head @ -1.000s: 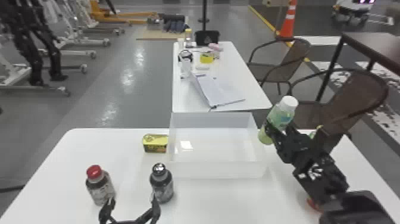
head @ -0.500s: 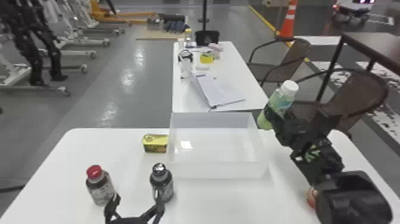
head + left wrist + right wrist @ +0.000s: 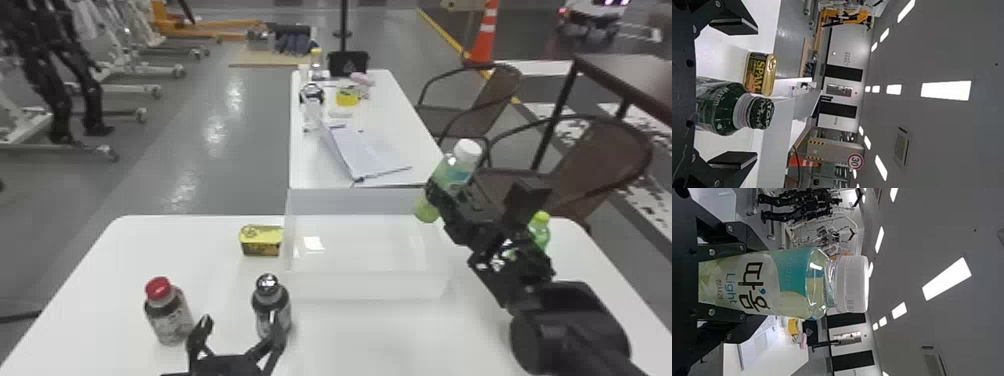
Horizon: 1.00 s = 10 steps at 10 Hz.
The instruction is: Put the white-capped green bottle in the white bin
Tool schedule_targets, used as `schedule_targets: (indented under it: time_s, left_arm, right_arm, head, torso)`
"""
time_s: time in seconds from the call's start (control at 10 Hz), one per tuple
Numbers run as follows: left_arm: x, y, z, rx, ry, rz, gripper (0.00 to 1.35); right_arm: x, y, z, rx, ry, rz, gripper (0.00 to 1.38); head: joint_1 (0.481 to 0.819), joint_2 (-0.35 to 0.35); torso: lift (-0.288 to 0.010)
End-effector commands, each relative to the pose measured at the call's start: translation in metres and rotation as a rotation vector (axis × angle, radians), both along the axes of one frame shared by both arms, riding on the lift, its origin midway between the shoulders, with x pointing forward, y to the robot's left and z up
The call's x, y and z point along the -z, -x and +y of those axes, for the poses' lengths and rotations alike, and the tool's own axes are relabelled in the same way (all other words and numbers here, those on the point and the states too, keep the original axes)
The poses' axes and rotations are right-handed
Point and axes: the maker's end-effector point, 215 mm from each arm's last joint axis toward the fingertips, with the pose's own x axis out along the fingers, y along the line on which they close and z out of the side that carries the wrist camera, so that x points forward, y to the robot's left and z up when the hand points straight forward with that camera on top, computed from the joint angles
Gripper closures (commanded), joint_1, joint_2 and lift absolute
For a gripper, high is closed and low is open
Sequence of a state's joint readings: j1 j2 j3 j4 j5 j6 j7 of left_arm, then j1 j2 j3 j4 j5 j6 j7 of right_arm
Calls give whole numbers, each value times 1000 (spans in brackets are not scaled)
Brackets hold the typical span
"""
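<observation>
Nearest, at the bottom edge of the head view, the left gripper is held with its fingers spread wide and nothing gripped. A dark bottle with a shiny dark cap is seen upright just beyond its right-hand finger, and a red-capped bottle is set near its left-hand one, with a strip of white table left between that bottle and the table's left edge. At the right, the right arm is extended over the table, and a stretch of tabletop is left between it and the near right corner of the white bin. Just beside the bin's left wall a yellow tin is placed, set in from the table's far edge. By the bin's far right corner the white-capped green bottle is held up, cap uppermost, by the right gripper; its fingers are closed about the bottle's body from both sides, parted by its width. Whether its base is over the rim cannot be told. Behind the right arm, near the far right edge, a small green bottle is partly hidden. Farther off, an open binder is laid on a second table, and brown chairs are stood along its right side.
</observation>
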<state>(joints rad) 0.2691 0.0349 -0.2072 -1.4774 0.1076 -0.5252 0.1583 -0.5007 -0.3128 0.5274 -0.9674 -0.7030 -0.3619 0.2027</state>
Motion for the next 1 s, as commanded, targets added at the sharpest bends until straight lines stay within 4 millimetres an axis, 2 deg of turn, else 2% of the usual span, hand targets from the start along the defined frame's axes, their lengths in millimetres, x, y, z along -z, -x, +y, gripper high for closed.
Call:
schedule_targets:
  time_s: [0.0, 0.1, 0.2, 0.3, 0.4, 0.9]
  left_arm:
    - [-2, -2, -1, 3, 2, -6, 176]
    - [-3, -2, -2, 5, 1, -11, 176]
    - [-4, -2, -1, 3, 1, -13, 176]
    - [-4, -2, -1, 4, -1, -13, 174]
    - [-4, -2, -1, 5, -3, -15, 176]
    - [-3, 1, 1, 0, -5, -17, 176]
  right_arm:
    - [11, -2, 6, -7, -12, 30, 920]
    - [19, -2, 11, -19, -9, 53, 918]
    - [27, -2, 12, -23, -7, 73, 722]
    - [30, -2, 12, -22, -9, 79, 352]
    - [30, -2, 12, -22, -7, 80, 59]
    - [28, 4, 13, -17, -26, 59, 98]
  head:
    - [549, 0]
    - [549, 0]
    - [549, 0]
    - [549, 0]
    - [549, 0]
    - [549, 0]
  torso:
    - [-100]
    - [-100]
    - [-100]
    - [-100]
    - [-100]
    - [-100]
